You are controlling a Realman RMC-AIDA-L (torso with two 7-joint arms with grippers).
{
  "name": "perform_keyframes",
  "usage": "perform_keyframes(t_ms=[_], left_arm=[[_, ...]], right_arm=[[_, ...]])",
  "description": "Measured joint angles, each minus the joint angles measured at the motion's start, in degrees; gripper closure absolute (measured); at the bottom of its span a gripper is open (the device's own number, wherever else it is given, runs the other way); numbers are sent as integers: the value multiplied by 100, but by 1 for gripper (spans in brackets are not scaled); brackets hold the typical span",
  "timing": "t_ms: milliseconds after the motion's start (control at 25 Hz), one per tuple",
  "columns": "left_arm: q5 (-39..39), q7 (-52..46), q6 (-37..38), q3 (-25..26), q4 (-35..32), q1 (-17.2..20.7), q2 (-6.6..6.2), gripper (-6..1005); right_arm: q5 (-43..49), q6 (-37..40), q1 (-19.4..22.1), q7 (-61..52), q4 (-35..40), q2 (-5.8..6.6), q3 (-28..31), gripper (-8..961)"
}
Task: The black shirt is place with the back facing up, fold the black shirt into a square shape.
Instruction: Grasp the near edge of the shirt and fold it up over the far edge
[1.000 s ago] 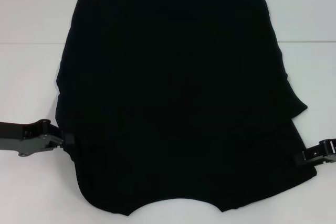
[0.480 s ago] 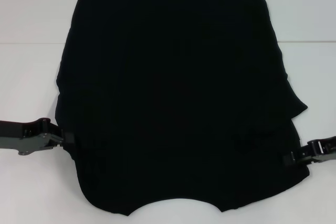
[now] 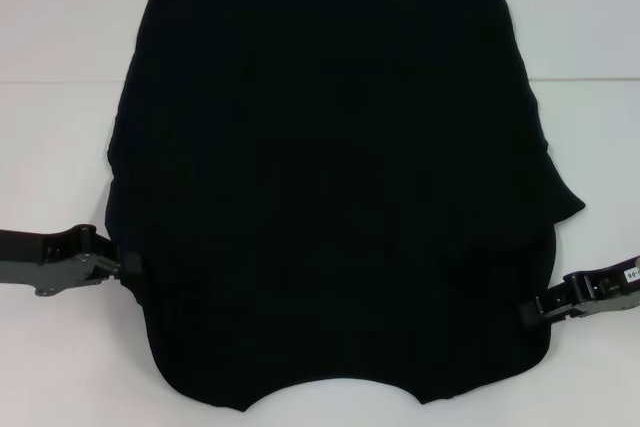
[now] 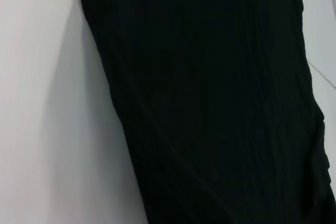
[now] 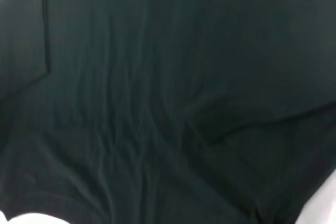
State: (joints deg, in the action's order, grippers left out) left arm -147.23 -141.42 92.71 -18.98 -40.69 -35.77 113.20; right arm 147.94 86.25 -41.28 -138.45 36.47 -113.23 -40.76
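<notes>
Since a second ago our right gripper [image 3: 530, 313] has slid inward, dragging the near right edge of the black shirt [image 3: 330, 177]; our left gripper [image 3: 128, 267] holds its side edge. Finger states: left nearly closed, right cannot tell. Soft, light fabric sprawls across the table [image 3: 60, 147]; edges suit pinching.

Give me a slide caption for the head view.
Both grippers, left and right, meet opposite side edges of the black shirt spread on the white table.
</notes>
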Motion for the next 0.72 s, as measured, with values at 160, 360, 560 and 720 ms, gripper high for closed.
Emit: perform_keyframes(t_ms=[160, 360, 560, 720], left_arm=[[1, 0, 17, 0, 0, -2, 0, 956], [2, 0, 17, 0, 0, -7, 4, 956], [2, 0, 7, 0, 0, -2, 10, 956], [2, 27, 72, -4, 0, 11, 15, 956]], right_arm=[[0, 19, 38, -37, 20, 25, 23, 463], [-3, -16, 56, -76, 32, 86, 70, 653], [-5, -30, 59, -109, 38, 99, 77, 827], [-14, 21, 66, -110, 45, 114, 77, 888]])
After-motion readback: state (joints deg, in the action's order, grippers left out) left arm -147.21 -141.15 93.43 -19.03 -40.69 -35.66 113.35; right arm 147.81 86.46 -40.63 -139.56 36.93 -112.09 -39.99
